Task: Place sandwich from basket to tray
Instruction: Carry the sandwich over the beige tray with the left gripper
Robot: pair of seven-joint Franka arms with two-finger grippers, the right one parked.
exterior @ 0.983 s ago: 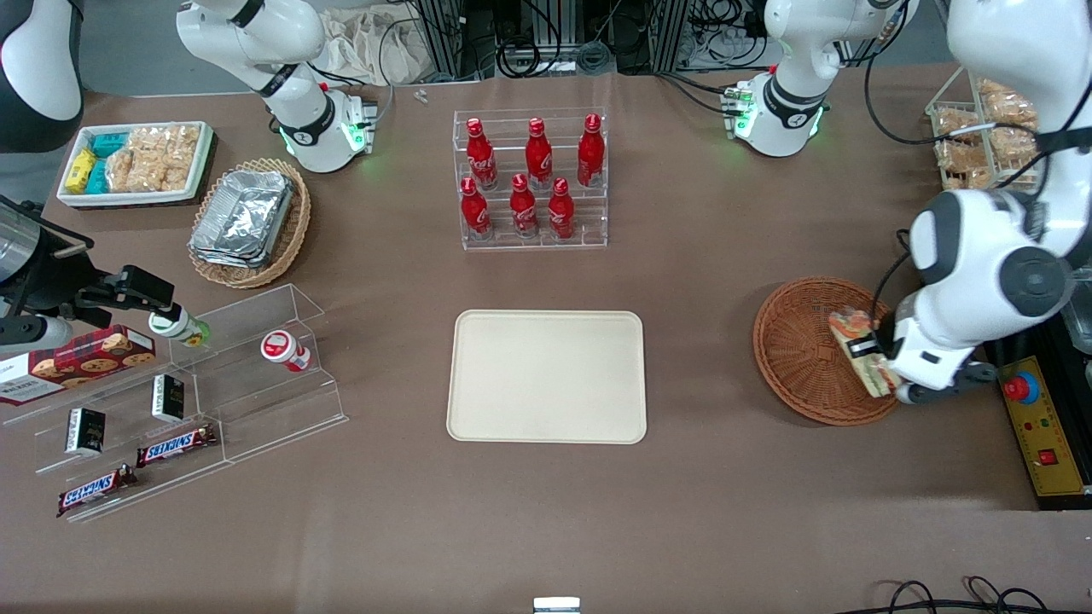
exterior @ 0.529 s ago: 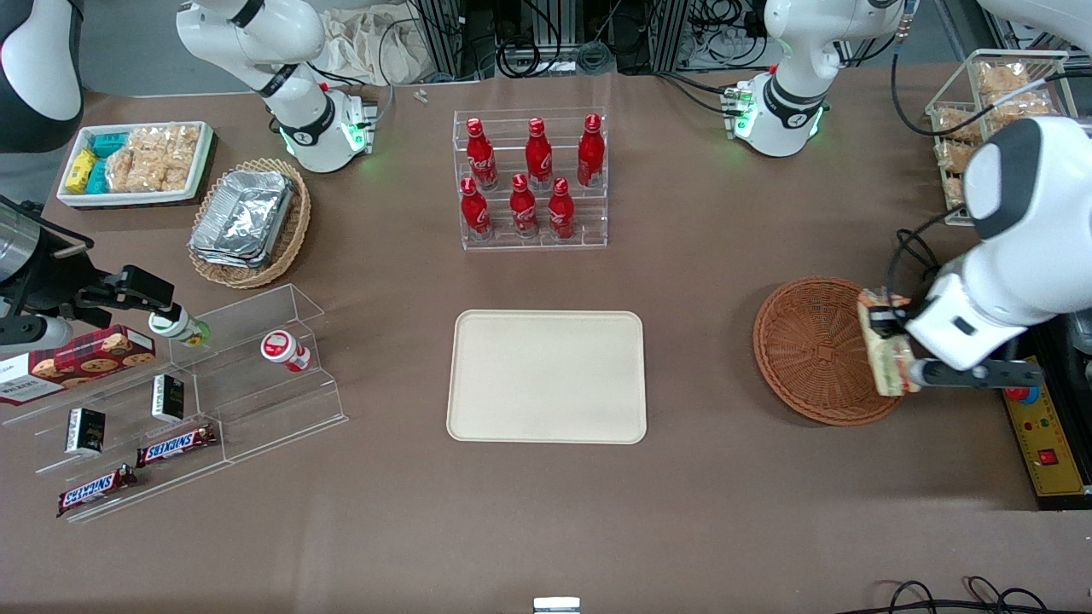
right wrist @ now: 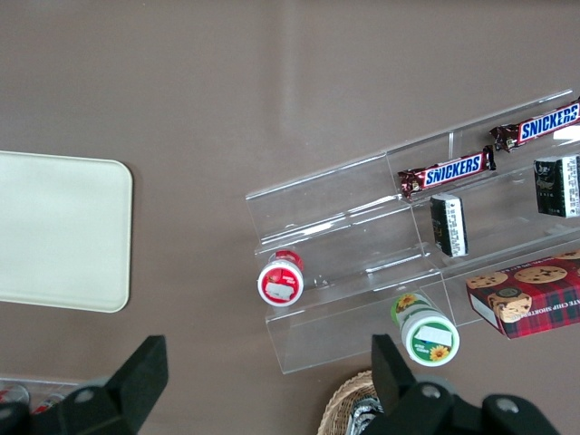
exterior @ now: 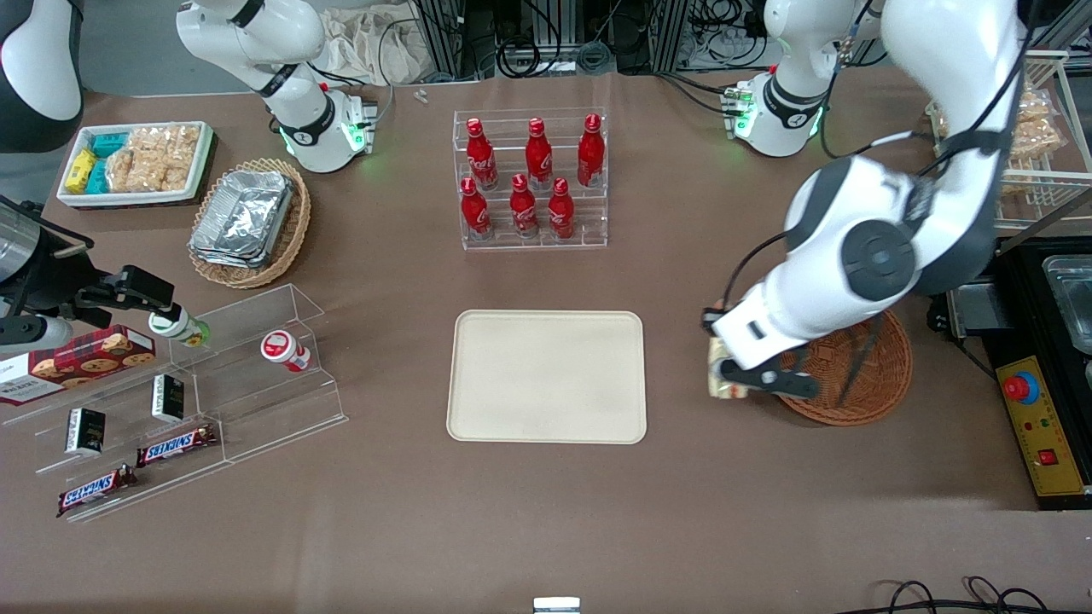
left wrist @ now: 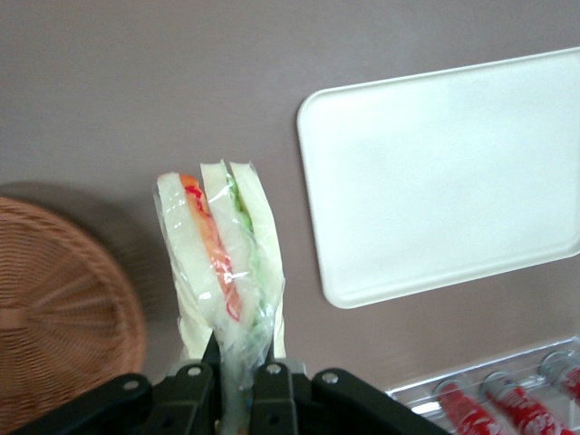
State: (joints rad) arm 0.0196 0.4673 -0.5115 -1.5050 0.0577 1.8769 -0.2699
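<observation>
The left arm's gripper (exterior: 732,381) pinches the wrapped triangular white-bread sandwich (left wrist: 227,258) above the brown table, between the round reddish-brown wicker basket (exterior: 862,384) and the flat cream rectangular tray (exterior: 546,375). Better to carry it level over the tray's middle, then lower before opening.

Bright, even overhead light with soft shadows; the basket (left wrist: 54,308) blurs in the left wrist view
</observation>
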